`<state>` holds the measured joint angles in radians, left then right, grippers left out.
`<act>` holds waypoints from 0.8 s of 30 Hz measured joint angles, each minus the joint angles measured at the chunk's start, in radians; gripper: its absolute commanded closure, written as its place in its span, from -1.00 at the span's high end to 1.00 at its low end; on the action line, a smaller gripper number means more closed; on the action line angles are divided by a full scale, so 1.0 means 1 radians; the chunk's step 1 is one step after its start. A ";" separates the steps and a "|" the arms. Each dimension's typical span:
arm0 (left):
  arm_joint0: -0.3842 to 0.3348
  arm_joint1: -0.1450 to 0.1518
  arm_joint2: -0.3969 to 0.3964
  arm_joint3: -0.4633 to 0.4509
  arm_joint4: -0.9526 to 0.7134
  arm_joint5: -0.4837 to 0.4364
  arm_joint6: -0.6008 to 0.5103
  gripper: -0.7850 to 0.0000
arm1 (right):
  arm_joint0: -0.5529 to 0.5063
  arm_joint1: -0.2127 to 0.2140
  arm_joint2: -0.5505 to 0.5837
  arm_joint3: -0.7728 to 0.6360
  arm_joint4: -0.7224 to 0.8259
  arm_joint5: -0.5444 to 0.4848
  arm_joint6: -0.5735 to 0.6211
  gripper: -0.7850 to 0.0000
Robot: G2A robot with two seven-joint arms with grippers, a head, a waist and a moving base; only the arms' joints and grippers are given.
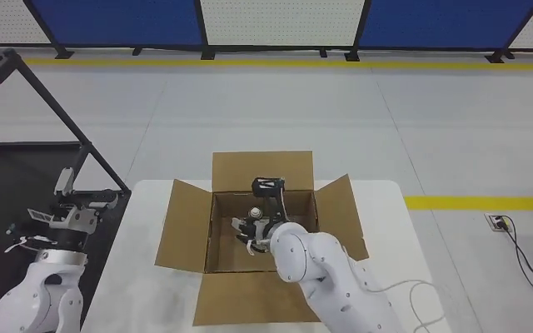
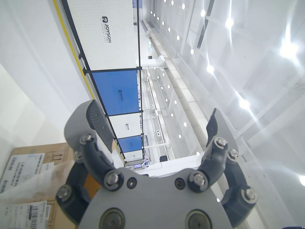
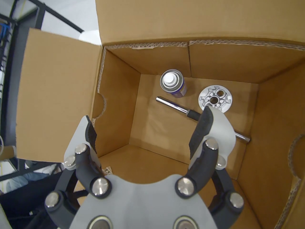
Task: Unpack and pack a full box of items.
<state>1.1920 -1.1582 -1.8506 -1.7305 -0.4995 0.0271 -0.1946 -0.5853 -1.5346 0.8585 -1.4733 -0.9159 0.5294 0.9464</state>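
Brown cardboard box (image 3: 238, 65), open, upright spray can (image 3: 172, 82), metal rod (image 3: 174, 106), disc (image 3: 215, 98) inside

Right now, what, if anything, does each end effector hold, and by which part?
Nothing. The right end effector hangs open over the box, clear of the can and rod; the left end effector is open, empty.

The box (image 3: 152, 129) floor is bare along one side (can (image 3: 172, 82), rod (image 3: 177, 107), disc (image 3: 215, 98) crowd the other).
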 measured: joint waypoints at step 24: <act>0.020 0.002 -0.053 0.001 -0.120 0.073 -0.025 1.00 | 0.304 -0.087 -0.170 0.444 -0.108 0.016 0.328 1.00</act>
<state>1.2122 -1.1564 -1.9038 -1.7290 -0.6199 0.1002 -0.2198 -0.2816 -1.6216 0.6887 -1.0295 -1.0243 0.5457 1.2744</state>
